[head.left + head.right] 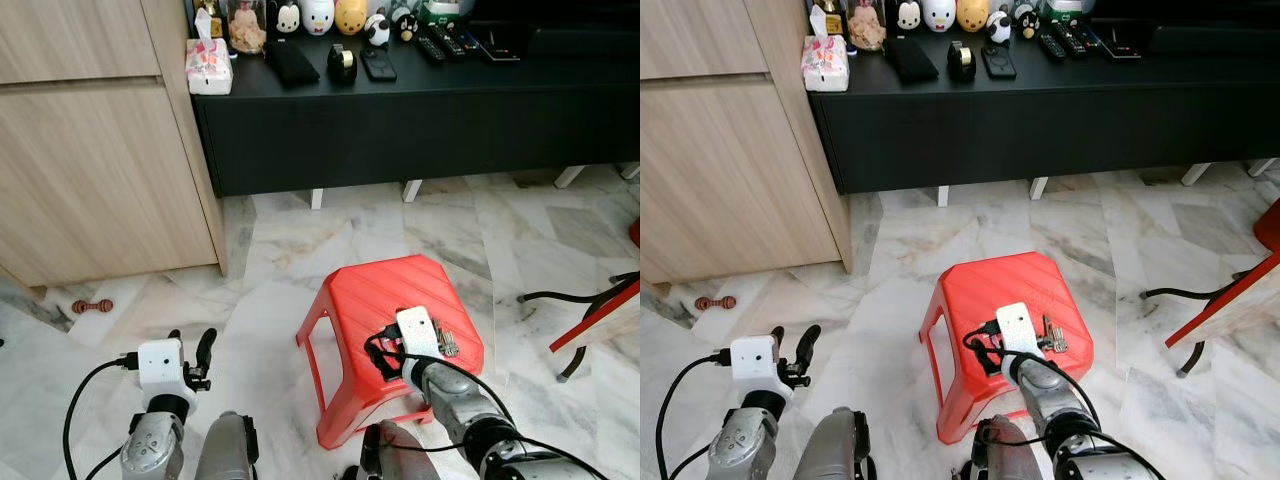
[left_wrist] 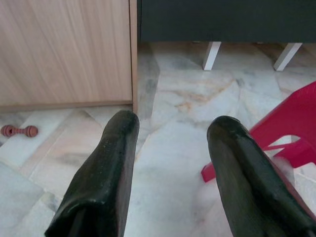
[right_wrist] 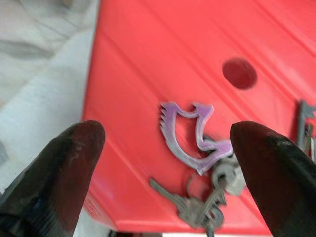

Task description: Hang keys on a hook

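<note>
One bunch of keys with a purple charm lies near the front edge of the red stool, partly blurred. The right gripper hovers over it, fingers spread. The left gripper is released above the floor.

Keys: dull metal, purple metallic fob. Stool: glossy ribbed red plastic. Floor: polished marble. Cabinet: matt woodgrain.
</note>
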Tool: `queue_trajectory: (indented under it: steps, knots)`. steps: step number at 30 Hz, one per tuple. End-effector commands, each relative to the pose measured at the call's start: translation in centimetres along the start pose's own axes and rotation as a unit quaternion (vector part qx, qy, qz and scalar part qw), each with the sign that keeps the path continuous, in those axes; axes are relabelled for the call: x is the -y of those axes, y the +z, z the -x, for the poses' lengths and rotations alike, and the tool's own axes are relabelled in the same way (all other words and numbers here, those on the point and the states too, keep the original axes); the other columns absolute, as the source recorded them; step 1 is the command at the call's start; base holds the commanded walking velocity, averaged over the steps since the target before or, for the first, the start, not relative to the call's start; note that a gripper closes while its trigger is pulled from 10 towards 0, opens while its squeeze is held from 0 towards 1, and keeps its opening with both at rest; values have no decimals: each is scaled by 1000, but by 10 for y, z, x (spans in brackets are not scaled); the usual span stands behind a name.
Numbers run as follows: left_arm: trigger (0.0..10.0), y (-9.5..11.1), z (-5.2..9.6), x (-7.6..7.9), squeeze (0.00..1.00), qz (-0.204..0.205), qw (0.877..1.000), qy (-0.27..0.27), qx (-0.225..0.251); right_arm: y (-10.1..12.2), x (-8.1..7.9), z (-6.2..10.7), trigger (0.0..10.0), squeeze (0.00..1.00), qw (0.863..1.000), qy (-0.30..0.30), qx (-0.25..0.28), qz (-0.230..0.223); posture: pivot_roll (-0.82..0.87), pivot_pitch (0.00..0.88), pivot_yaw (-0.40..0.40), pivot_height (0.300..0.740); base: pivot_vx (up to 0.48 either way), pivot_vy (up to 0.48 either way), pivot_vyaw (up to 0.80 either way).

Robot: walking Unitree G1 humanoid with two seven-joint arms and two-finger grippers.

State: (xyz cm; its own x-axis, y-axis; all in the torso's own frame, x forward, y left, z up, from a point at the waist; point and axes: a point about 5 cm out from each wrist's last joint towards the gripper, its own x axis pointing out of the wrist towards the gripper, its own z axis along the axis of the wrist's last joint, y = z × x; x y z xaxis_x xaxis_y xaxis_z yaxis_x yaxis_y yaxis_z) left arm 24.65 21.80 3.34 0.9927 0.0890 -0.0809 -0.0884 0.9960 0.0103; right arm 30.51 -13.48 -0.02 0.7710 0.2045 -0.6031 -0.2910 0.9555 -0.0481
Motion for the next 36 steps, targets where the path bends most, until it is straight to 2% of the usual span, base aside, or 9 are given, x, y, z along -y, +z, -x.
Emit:
queue_trajectory:
  steps: [1, 7, 9, 11, 14, 22, 26, 30, 36]
  knots:
    - [10000, -7, 5, 0, 0, 6, 1000, 2, -18, -15, 3, 2, 10000, 0, 999, -11, -38, 8, 132, 196, -138, 635, 0, 0, 0]
    - [10000, -10, 6, 0, 0, 7, 1000, 6, -25, -30, 6, 5, 10000, 0, 998, -34, -58, -13, 136, 197, -144, 635, 0, 0, 0]
    - [10000, -12, 7, -1, 0, 16, 999, 12, -29, -42, 3, 8, 10000, 0, 996, -43, -79, -23, 132, 197, -146, 635, 0, 0, 0]
    - [10000, -12, 7, -1, 0, 15, 999, 12, -30, -45, 2, 8, 10000, 0, 995, -40, -84, -28, 132, 197, -146, 635, 0, 0, 0]
    - [10000, -14, 8, 0, 0, 14, 999, 11, -33, -51, 7, 11, 10000, 0, 993, -65, -92, -39, 130, 197, -146, 635, 0, 0, 0]
    - [10000, -15, 8, 0, 0, 13, 999, 12, -34, -50, 15, 12, 10000, 0, 992, -76, -95, -39, 130, 193, -148, 635, 0, 0, 0]
    - [10000, -15, 8, 0, 0, 12, 999, 13, -33, -45, 22, 12, 10000, 0, 992, -79, -81, -60, 131, 194, -148, 635, 0, 0, 0]
    - [10000, -14, 9, 0, 0, 10, 999, 13, -30, -39, 27, 12, 10000, 0, 995, -63, -58, -53, 132, 196, -149, 635, 0, 0, 0]
    - [10000, -14, 9, -1, 0, 8, 999, 14, -30, -44, 32, 15, 10000, 0, 995, -66, -63, -47, 136, 199, -151, 635, 0, 0, 0]
